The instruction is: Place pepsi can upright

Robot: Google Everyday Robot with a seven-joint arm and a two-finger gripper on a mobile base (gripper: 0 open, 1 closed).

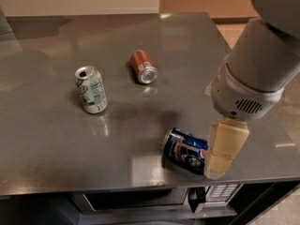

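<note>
The pepsi can [184, 150] lies on its side near the front edge of the grey metal table [56, 139], silver top pointing left. It is dark blue with a round logo. My gripper [218, 165], cream coloured under a large grey wrist, hangs down at the can's right end and covers that end from view. I cannot tell whether it touches the can.
A red-orange can [143, 66] lies on its side at mid-table. A white-and-green can [91, 89] stands upright to the left. The table's front edge runs just below the pepsi can, with an appliance [140, 198] underneath. The table's right edge is close behind my arm.
</note>
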